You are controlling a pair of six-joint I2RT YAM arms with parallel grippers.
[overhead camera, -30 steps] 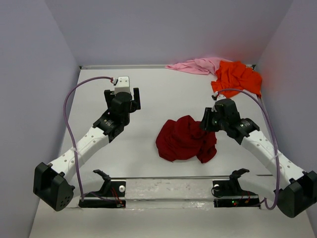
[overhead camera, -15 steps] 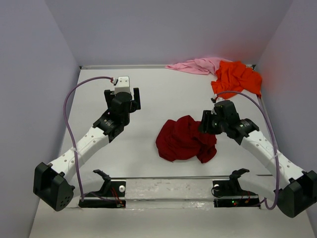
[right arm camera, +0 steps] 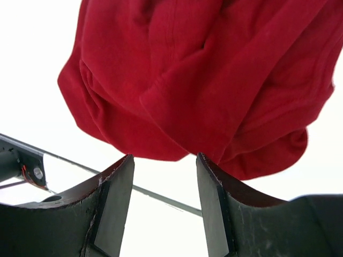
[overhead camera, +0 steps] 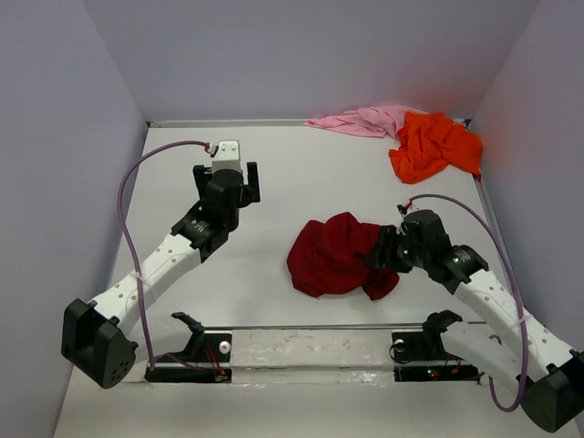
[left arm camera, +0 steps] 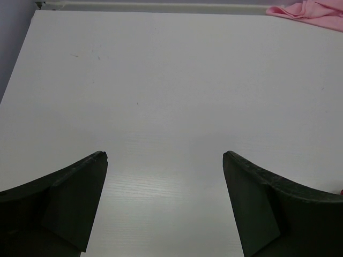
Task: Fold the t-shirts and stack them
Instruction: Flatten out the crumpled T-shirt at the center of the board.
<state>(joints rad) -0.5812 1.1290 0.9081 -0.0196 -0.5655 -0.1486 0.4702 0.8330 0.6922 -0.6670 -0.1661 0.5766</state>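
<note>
The dark red t-shirt [overhead camera: 339, 255] lies crumpled in a heap on the white table, right of centre. My right gripper [overhead camera: 380, 250] sits low at the heap's right edge, open. In the right wrist view its fingertips [right arm camera: 163, 159] stop just short of the red cloth [right arm camera: 203, 80], with nothing between them. The orange t-shirt [overhead camera: 436, 144] and the pale pink t-shirt [overhead camera: 360, 120] lie bunched together in the far right corner. My left gripper [overhead camera: 225, 172] hovers over bare table at the left, wide open [left arm camera: 164, 155] and empty. A pink corner [left arm camera: 313, 8] shows at the top right of the left wrist view.
A metal rail [overhead camera: 319, 327] with two black mounts runs along the near edge between the arm bases, and it also crosses the right wrist view [right arm camera: 161, 195]. Grey walls close in the table [overhead camera: 301, 182] on the left, back and right.
My right gripper has opened wider and pulled back toward the near edge, off the red t-shirt's upper right side. The left arm has not moved.
</note>
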